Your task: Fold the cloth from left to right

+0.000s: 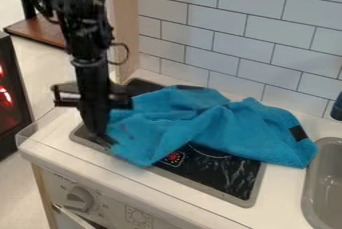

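Tool (102,141) hangs at the blue cloth (220,129) bearing a black tag (298,133).

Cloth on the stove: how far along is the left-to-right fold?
Done: no clear left-to-right fold; the blue cloth lies rumpled across the stove top, its right end on the counter by the sink.
In hand: the gripper is down at the cloth's left end; can't tell if it has a grip.
Left: likely the whole fold, carrying that left end over to the right.
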Controlling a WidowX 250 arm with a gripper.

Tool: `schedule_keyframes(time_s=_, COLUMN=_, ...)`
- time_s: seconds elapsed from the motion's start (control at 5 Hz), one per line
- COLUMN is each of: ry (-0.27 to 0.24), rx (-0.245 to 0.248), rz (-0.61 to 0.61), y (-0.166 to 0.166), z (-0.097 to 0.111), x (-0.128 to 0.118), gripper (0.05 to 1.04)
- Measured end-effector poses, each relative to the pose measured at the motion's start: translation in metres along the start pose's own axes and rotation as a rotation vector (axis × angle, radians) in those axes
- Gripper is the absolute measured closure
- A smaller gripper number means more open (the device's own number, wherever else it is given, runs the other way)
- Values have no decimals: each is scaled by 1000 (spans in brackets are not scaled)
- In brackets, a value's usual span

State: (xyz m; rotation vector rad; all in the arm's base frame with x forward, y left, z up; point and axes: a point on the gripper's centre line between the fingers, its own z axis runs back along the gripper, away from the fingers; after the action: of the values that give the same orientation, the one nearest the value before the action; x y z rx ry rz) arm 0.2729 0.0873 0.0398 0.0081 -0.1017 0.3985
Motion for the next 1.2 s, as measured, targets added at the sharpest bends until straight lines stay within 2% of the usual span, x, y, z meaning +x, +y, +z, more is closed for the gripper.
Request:
schedule_keyframes(time_s=0.2, ry=-30, rx=-36, rz=-31, y=-20, z=17, x=10, gripper=1034)
schedule_keyframes(time_s=0.6, ry=-105, rx=-118, rz=-190, y=-104, z=51, x=32, gripper=1034)
schedule_keyframes(time_s=0.8, ry=-93, rx=-129, rz=-253, y=-142, z=49, x=38, gripper=1034)
schedule_keyframes(time_s=1.0, ry=-88, rx=-119, rz=-297, y=-172, z=40, x=46, gripper=1034)
schedule_keyframes(time_s=1.2, ry=-84, rx=-91, rz=-376, y=-205, z=19, x=47, gripper=1034)
